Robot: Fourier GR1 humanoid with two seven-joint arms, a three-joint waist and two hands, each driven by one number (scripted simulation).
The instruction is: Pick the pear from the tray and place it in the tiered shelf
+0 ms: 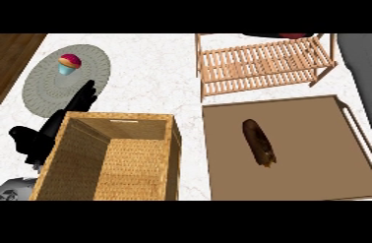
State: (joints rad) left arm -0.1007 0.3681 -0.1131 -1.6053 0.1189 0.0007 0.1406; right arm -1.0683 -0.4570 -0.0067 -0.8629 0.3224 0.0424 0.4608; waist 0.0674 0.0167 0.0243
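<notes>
Pear (259, 143) lies in brown tray (291, 183). Wooden shelf (262, 65) behind tray. Basket (116, 158) at left. Cupcake (69, 64) on grey mat (44, 89). Left hand (44, 134) beside basket, fingers straight. White counter (152, 65).

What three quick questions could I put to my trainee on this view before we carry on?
1. True or false: the dark brown object lies on the tiered shelf.
2. Multiple choice: what stands on the round grey mat? A) a cupcake B) a bottle C) a mug
3. Fill in: the left hand shows at the view's left, partly hidden behind the wicker ___.

Key:
1. False. It lies on the tray, in front of the shelf.
2. A.
3. basket.
</notes>
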